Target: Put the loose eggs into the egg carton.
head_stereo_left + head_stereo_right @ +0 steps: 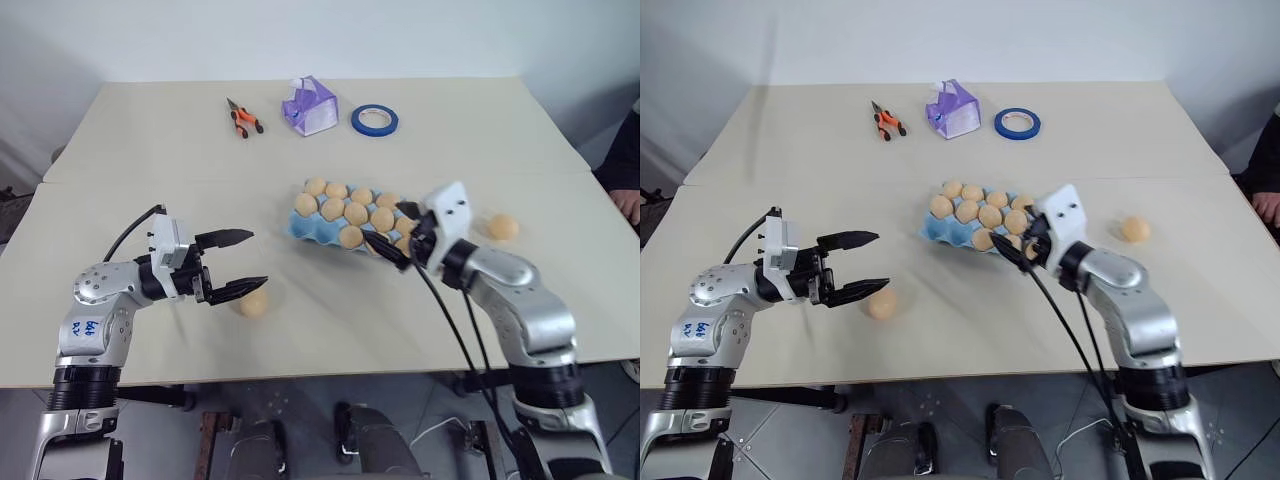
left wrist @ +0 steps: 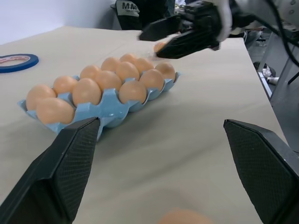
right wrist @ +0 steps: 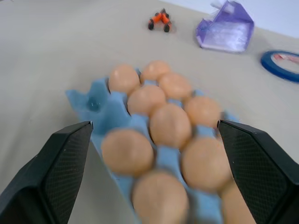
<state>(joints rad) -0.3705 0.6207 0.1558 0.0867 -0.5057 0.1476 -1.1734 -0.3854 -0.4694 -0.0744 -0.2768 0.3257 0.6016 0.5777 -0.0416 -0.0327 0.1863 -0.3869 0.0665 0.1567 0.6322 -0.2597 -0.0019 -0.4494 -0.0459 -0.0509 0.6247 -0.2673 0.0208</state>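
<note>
The light blue egg carton [image 1: 297, 229] lies at the table's middle right, most of its cups filled with tan eggs. One loose egg [image 1: 254, 302] rests on the table just below and beyond my left gripper [image 1: 250, 260], which stands open and empty, pointing toward the carton. A second loose egg [image 1: 503, 226] lies to the right of my right arm. My right gripper [image 1: 386, 226] hovers open at the carton's near right end, holding nothing. In the right wrist view its fingers [image 3: 51, 172] straddle the filled cups of the carton [image 3: 99, 105].
At the table's far side lie orange-handled pliers [image 1: 243, 119], a purple tissue packet [image 1: 309, 106] and a roll of blue tape [image 1: 374, 121]. A person's hand [image 1: 628, 204] rests at the table's right edge. A seam crosses the table behind the carton.
</note>
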